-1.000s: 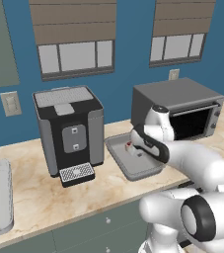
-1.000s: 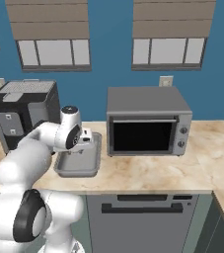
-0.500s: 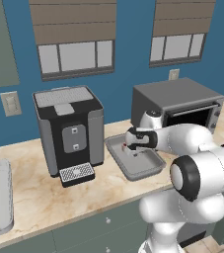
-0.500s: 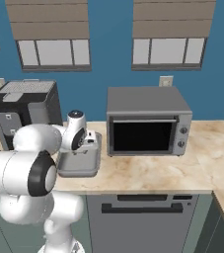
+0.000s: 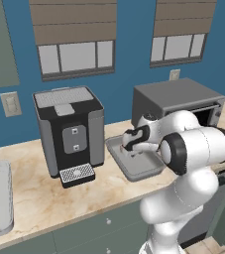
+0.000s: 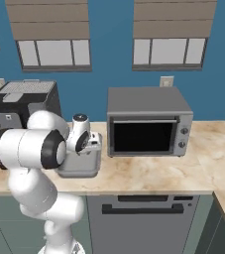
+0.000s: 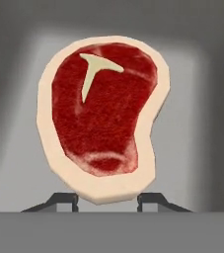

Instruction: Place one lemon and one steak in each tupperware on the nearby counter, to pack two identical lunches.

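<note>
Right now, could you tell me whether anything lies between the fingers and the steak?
Nothing visible does. In the hand view the steak sits directly ahead, its lower edge between the two fingers, over the grey tupperware floor, with no other item between.

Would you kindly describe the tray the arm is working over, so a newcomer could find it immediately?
On the beige counter, look between the black coffee machine and the grey toaster oven. The shallow grey tupperware lies there, holding a red steak; the other tray sits far left.
</note>
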Robot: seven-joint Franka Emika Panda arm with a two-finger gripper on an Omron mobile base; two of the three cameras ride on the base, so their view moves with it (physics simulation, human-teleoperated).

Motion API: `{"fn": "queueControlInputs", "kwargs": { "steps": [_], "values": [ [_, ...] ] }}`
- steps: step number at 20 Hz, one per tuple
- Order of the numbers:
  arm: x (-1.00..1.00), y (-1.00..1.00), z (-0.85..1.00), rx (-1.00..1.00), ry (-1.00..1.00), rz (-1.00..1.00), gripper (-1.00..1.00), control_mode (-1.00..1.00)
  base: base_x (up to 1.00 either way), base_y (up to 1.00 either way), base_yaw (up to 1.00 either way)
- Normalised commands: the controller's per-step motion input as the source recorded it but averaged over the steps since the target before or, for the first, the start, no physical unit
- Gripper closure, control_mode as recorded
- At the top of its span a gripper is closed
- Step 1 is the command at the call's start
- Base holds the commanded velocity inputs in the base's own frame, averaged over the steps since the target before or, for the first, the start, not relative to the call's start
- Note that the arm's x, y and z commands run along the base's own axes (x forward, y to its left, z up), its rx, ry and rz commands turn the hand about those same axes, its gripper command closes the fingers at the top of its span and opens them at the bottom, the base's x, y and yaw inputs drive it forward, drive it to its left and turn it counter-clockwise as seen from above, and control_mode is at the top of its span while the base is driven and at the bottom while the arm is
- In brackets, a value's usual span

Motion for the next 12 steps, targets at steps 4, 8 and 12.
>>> {"fn": "queueControlInputs", "kwargs": {
  "steps": [4, 8, 12],
  "values": [
    [0.09, 0.14, -0.12, 0.0, 0.0, 0.0, -1.0, -1.0, 0.0, 0.0, 0.0],
    [-0.31, 0.11, 0.07, 0.0, 0.0, 0.0, -1.0, -1.0, 0.0, 0.0, 0.0],
    [-0.84, -0.01, 0.68, 0.0, 0.0, 0.0, -1.0, -1.0, 0.0, 0.0, 0.0]
  ]
}}
